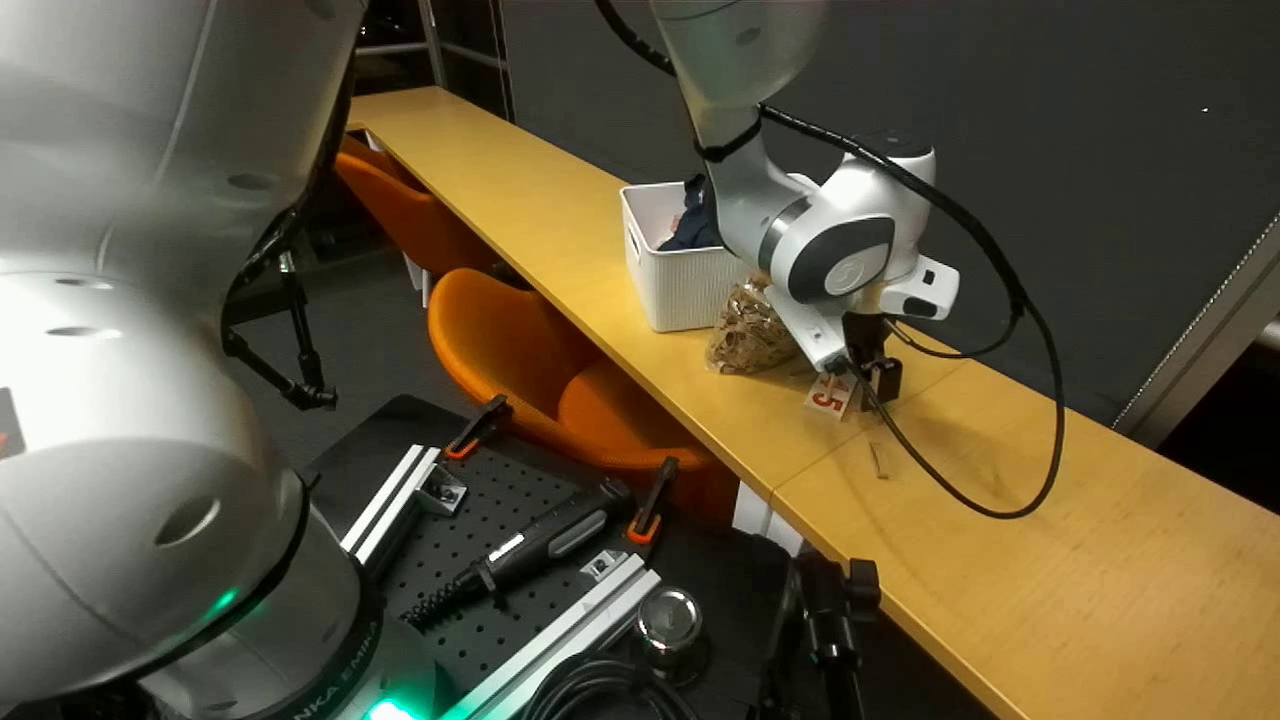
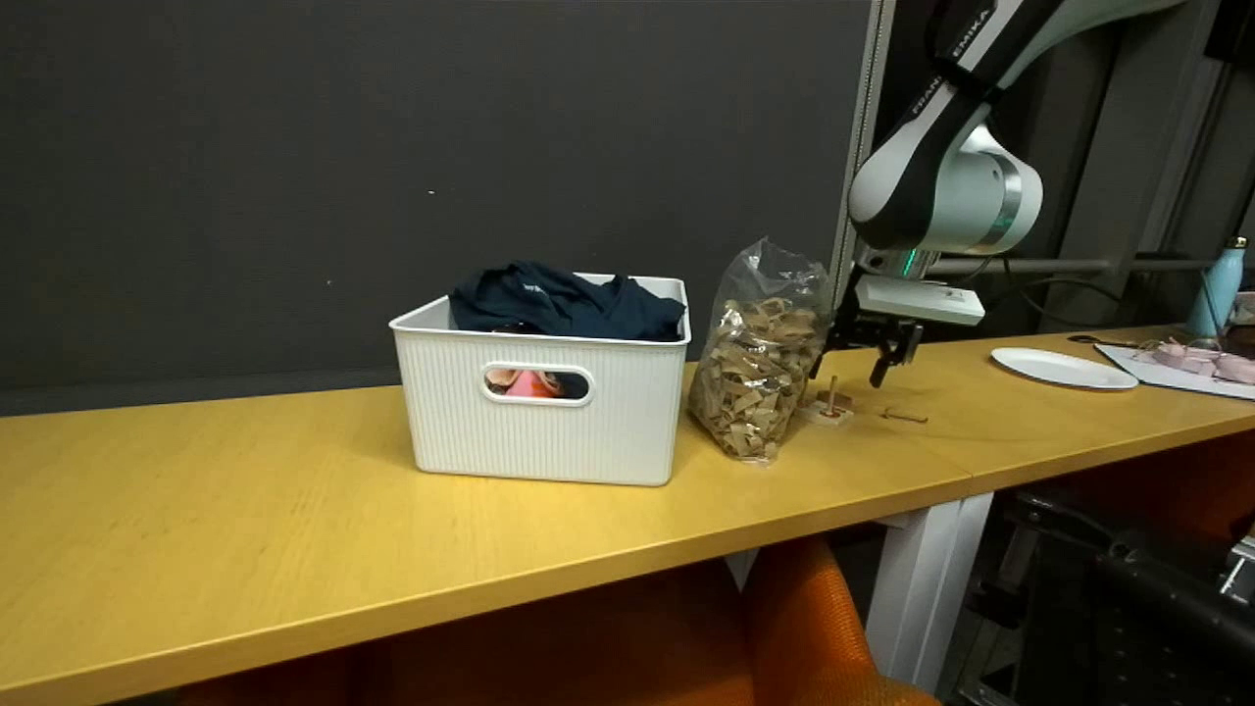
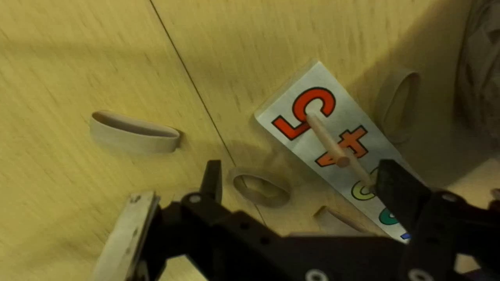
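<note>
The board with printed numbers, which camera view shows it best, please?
The wrist view. There the numbered board appears large, its red 5 and orange 4 readable, although the pincer covers part of it. Both exterior views show it only small and partly hidden.

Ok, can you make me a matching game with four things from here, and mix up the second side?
Things:
1. number board
2. gripper
3. dark blue cloth
4. clear bag

Where or what:
A. in the white basket
B. filled with tan pieces
C. white, with a red 5
D. open, above the table

Pairs: 1-C, 2-D, 3-A, 4-B
</note>
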Controlling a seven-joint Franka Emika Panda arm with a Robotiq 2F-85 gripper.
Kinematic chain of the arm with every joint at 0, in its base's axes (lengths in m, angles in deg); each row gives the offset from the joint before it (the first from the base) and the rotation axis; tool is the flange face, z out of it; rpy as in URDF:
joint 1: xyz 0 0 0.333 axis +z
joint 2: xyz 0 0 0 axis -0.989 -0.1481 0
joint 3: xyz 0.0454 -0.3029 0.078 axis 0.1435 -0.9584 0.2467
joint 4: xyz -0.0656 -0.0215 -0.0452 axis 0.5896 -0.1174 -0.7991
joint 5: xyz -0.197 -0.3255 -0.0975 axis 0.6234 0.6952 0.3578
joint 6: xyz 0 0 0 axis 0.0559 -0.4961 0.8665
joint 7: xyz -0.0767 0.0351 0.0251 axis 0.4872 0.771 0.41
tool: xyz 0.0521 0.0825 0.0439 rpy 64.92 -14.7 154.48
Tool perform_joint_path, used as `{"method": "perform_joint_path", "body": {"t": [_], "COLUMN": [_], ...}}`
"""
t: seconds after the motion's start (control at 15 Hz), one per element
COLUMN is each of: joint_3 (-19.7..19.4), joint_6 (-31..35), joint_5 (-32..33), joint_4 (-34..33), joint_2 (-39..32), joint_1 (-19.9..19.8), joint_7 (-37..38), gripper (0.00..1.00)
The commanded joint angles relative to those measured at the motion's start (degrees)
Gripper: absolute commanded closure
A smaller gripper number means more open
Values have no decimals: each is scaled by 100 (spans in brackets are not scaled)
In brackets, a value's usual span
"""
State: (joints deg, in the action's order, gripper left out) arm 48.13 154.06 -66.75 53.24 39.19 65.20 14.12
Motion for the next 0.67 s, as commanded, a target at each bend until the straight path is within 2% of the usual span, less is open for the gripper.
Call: {"method": "perform_joint_path", "body": {"t": [0.0,0.6], "joint_3": [129,219], "joint_6": [-115,-135], "joint_5": [-105,-83], "joint_4": [-306,-383], "joint_2": [-176,-309], "joint_1": [-67,54], "joint_7": [-137,-105], "gripper": [0,1]}}
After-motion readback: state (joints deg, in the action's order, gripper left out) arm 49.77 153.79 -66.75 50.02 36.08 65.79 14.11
